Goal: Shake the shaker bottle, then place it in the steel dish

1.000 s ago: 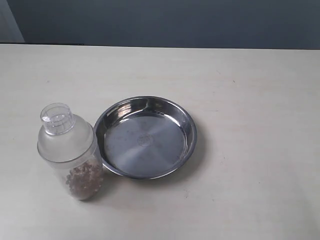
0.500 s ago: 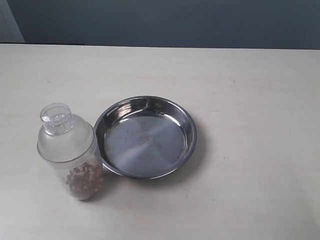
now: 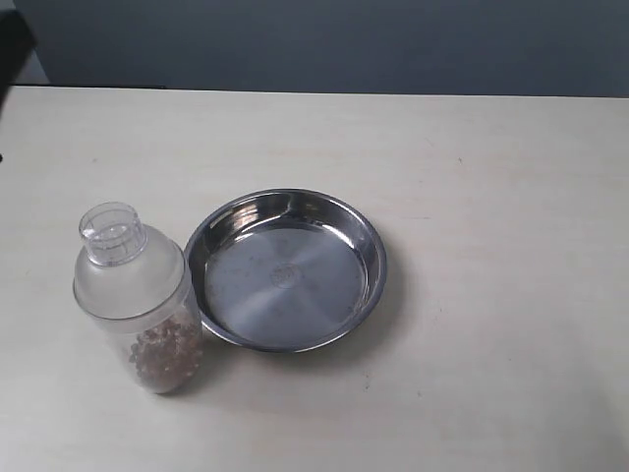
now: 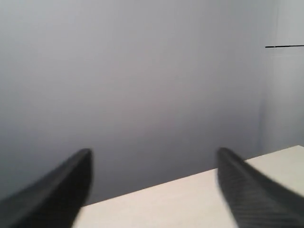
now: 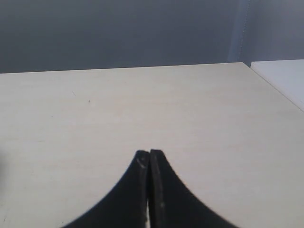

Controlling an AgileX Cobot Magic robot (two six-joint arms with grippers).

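Note:
The shaker bottle (image 3: 138, 300) stands upright on the table in the exterior view, frosted, with a clear cap and brownish bits at its base. Just to its right lies the steel dish (image 3: 369, 246), nothing in it, its rim close to the bottle. A dark blurred shape (image 3: 12, 44) at the top left corner looks like part of the left arm. My left gripper (image 4: 154, 159) is open, its two black fingers wide apart over the table's far edge with nothing between them. My right gripper (image 5: 149, 153) is shut, fingertips pressed together above bare table. Neither wrist view shows the bottle or dish.
The pale wooden table (image 3: 491, 177) stretches around both objects, with a dark grey wall behind it. In the right wrist view a white surface (image 5: 285, 76) adjoins the table's corner.
A dark blurred shape has come into the top left corner of the exterior view. The bottle and dish have not moved.

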